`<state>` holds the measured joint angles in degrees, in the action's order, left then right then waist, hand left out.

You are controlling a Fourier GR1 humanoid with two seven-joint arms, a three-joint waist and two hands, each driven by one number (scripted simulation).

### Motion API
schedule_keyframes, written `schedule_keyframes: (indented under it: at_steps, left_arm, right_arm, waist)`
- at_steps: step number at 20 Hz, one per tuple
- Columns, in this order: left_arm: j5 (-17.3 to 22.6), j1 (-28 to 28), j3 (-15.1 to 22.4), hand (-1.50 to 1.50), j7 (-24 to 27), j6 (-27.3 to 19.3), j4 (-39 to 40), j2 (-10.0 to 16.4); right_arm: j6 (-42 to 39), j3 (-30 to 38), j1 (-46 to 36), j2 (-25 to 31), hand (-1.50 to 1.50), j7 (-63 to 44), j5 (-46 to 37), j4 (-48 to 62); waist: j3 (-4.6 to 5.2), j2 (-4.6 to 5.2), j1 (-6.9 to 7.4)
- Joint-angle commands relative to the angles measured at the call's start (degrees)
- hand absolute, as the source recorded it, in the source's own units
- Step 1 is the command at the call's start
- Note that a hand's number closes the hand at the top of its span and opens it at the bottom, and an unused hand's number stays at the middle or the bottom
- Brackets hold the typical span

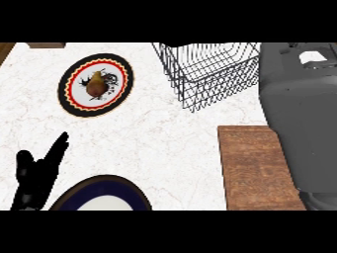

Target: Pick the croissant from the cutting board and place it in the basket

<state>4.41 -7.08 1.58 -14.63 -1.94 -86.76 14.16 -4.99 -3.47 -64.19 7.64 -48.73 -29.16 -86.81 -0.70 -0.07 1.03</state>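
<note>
A brown wooden cutting board (255,168) lies on the white marble counter at the lower right. No croissant shows on its visible part. A dark wire basket (209,74) stands behind it at the top centre. My right forearm (310,123) rises large over the board's right side and past the basket's right edge, hiding what lies beneath it. The right hand itself does not show. My left hand (36,173) rests open at the lower left, fingers pointing up, holding nothing.
A round plate with a red, black and white rim (76,101) sits at the upper left with a brown pear (96,85) on it. A white plate with a dark blue rim (102,195) lies at the bottom edge beside my left hand.
</note>
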Motion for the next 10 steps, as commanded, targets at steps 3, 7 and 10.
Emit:
schedule_keyframes:
  at_steps: [3, 7, 10]
  left_arm:
    - [0.4, -1.0, 0.4, 0.00, -1.9, 1.0, 4.0, -1.1]
    - [0.8, -1.0, -0.7, 0.00, -2.3, 2.1, 4.2, 0.0]
    - [1.0, -1.2, -0.8, 0.00, 1.1, 1.7, 6.8, -2.2]
  right_arm:
    - [3.7, 2.3, -0.7, -0.1, 1.50, 9.8, -0.8, 13.1]
    - [6.1, 5.6, -0.9, -2.0, 1.50, 12.6, 2.1, 17.4]
    - [7.0, 8.3, 3.6, -1.9, 1.50, 16.9, 5.3, 17.5]
  waist:
    - [0.74, 0.56, 0.25]
    - [0.72, 0.39, 0.06]
    - [0.72, 0.40, -0.51]
